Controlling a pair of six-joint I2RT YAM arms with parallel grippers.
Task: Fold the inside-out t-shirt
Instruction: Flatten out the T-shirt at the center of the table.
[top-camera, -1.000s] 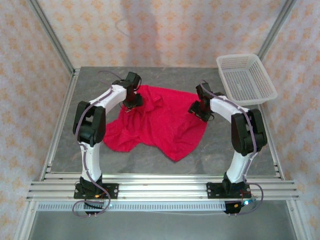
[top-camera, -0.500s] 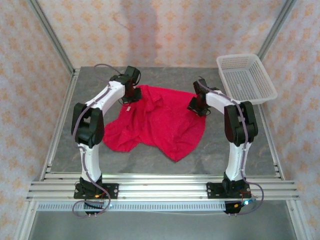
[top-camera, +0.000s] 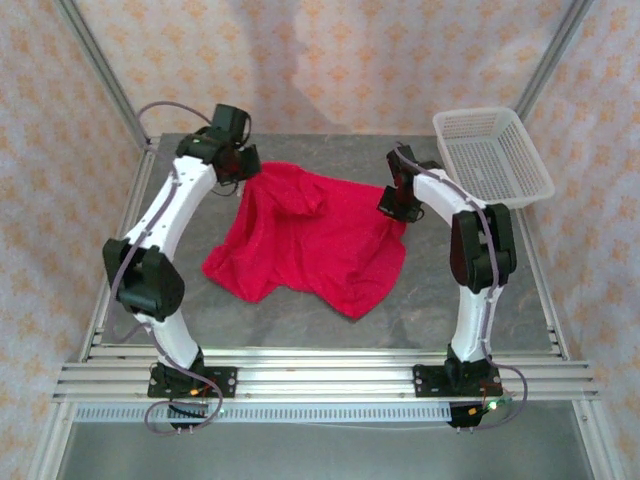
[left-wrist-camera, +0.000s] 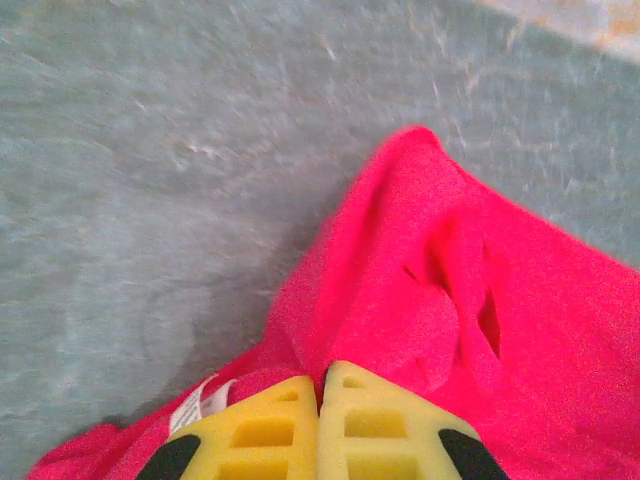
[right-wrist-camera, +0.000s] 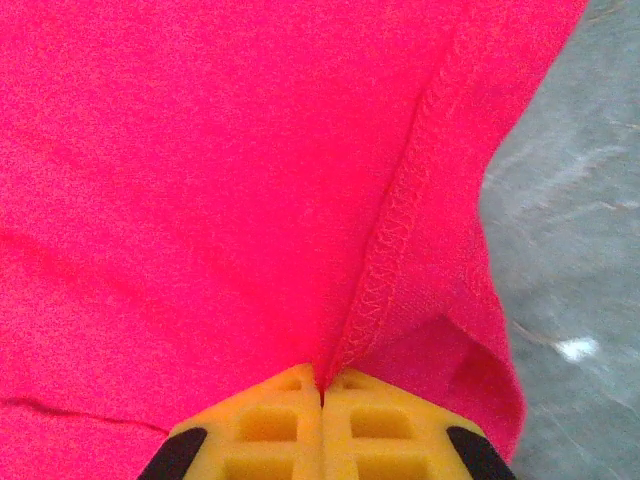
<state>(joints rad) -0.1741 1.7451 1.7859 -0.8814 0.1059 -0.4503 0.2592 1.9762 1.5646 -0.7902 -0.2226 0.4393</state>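
The grey table (top-camera: 280, 325) carries the shirt (top-camera: 310, 235), a crumpled red spread over its middle and reaching toward the far edge. The cloth's near lobes lie flat, one pointing to the near-left and one to the near edge. Its far-left part comes to a peak close to the table's far-left corner. Its right edge ends well short of the right edge of the table.

The left arm (top-camera: 170, 215) stretches along the left side of the table up to that peak. The right arm (top-camera: 480, 245) stands on the right and bends in toward the shirt's right edge. A white mesh basket (top-camera: 490, 160) sits at the far-right corner, apart from the shirt.

The left gripper (top-camera: 243, 165) sits at the far-left peak. In its wrist view the gripper (left-wrist-camera: 321, 375) has its yellow fingers (left-wrist-camera: 265, 430) pressed together with a fold of the shirt (left-wrist-camera: 480, 300) pinched in the seam between them. The cloth fans away from the jaws over bare table.

The right gripper (top-camera: 395, 205) sits on the shirt's right edge. In its wrist view the gripper (right-wrist-camera: 320, 378) is likewise clenched, its fingers (right-wrist-camera: 255, 420) meeting on the shirt (right-wrist-camera: 200, 180). A stitched hem (right-wrist-camera: 395, 230) runs straight down into the jaws, with bare table to the right of it.

A small white tag (left-wrist-camera: 200, 402) pokes out of the cloth just left of the left fingers, touching them.
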